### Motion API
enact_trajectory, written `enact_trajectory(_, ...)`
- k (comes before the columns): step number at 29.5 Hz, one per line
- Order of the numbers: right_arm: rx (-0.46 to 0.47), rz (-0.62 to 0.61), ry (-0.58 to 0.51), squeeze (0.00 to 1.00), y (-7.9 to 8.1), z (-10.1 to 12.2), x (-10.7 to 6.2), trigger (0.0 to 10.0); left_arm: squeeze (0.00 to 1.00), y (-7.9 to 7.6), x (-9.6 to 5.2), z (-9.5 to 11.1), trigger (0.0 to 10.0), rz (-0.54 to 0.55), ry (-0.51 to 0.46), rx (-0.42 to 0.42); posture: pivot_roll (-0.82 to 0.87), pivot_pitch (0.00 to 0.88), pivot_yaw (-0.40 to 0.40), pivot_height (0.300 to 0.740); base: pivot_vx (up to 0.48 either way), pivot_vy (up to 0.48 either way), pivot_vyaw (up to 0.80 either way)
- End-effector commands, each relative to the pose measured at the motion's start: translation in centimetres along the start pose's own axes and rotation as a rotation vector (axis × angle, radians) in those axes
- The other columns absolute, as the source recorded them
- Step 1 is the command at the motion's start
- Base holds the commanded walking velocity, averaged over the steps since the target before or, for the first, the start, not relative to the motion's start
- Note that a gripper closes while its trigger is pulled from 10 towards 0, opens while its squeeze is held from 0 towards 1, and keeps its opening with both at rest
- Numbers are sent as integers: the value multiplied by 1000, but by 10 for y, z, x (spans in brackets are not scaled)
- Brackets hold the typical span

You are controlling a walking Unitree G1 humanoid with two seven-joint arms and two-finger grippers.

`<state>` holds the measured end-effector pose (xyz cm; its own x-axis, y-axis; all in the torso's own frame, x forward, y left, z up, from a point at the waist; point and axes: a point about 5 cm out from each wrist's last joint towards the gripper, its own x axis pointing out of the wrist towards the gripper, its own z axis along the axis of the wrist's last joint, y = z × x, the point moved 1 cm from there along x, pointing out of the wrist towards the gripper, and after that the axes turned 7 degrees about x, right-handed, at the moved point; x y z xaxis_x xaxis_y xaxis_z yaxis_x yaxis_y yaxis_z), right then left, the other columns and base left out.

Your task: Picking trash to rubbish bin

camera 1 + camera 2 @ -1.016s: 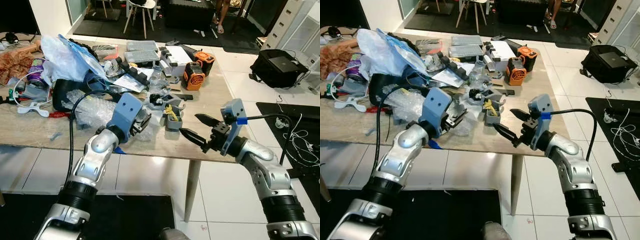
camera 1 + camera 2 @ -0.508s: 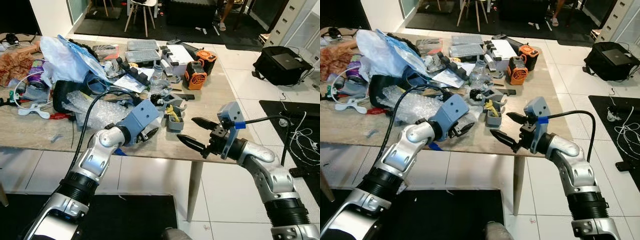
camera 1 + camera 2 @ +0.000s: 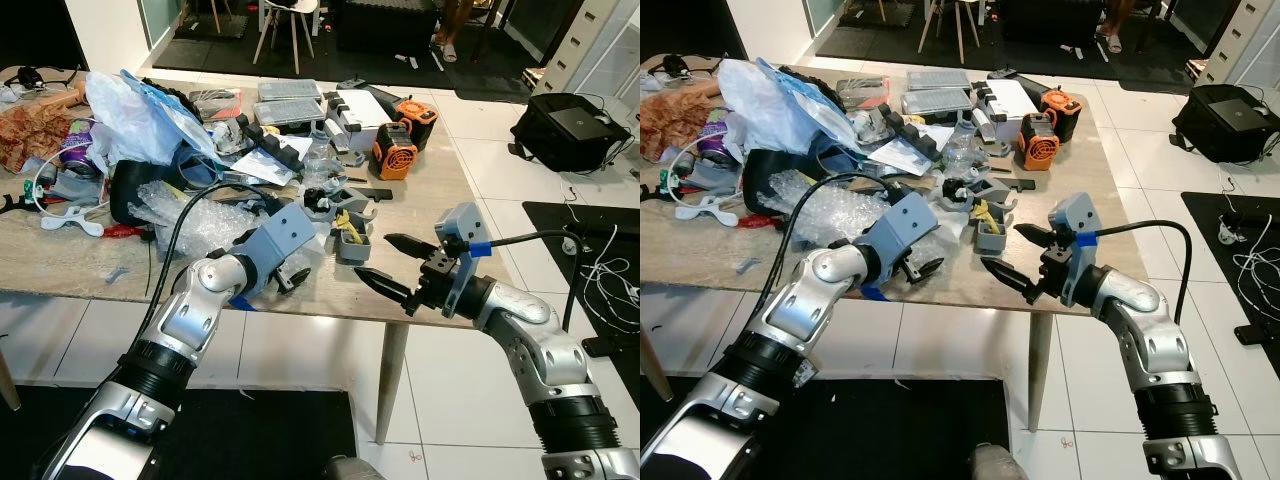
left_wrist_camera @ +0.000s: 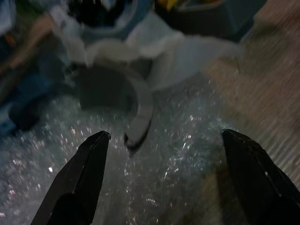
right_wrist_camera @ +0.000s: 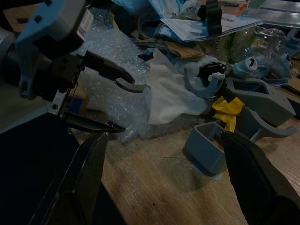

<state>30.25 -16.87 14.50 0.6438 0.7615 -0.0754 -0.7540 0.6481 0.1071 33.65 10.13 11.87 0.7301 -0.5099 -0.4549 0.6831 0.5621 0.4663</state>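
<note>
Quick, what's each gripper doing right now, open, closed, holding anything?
Left gripper: open, holding nothing, fingers spread over the bubble wrap at the table's front edge.
Right gripper: open, holding nothing, poised at the table edge near the grey box.

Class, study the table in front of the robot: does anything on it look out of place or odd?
Yes. The table is heaped with clutter: bubble wrap sprawls to the front edge, where the left end effector hovers open over it. A crumpled white tissue lies among grey plastic parts.

clear bubble wrap, white tissue.
</note>
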Motion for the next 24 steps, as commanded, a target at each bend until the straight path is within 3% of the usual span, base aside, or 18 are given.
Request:
enact_trajectory(1, -26, -12, -3, 0, -2, 5, -2, 10000, 0, -2, 2, -4, 10000, -6, 37, -18, -96, 0, -12, 740, 0, 0, 0)
enact_trajectory(6, -29, -21, -4, 0, -3, 5, -2, 10000, 0, -3, 4, -5, 10000, -14, 68, -81, -98, 0, -12, 740, 0, 0, 0)
enact_trajectory(12, -31, -28, -4, 0, -4, 6, -2, 10000, 0, -3, 6, -6, 10000, -10, 99, -97, -97, 0, -13, 740, 0, 0, 0)
enact_trajectory(13, -31, -29, -3, 0, -4, 6, -2, 10000, 0, -3, 6, -7, 4392, -12, 102, -102, -97, 0, -13, 740, 0, 0, 0)
enact_trajectory(15, -31, -29, -2, 0, -4, 6, -2, 10000, 0, -4, 6, -7, 0, -12, 106, -107, -97, 0, -13, 740, 0, 0, 0)
enact_trajectory(24, -24, 14, 47, 0, 1, -1, -4, 10000, 0, -3, 6, -7, 0, 2, 116, -127, -99, 0, -15, 740, 0, 0, 0)
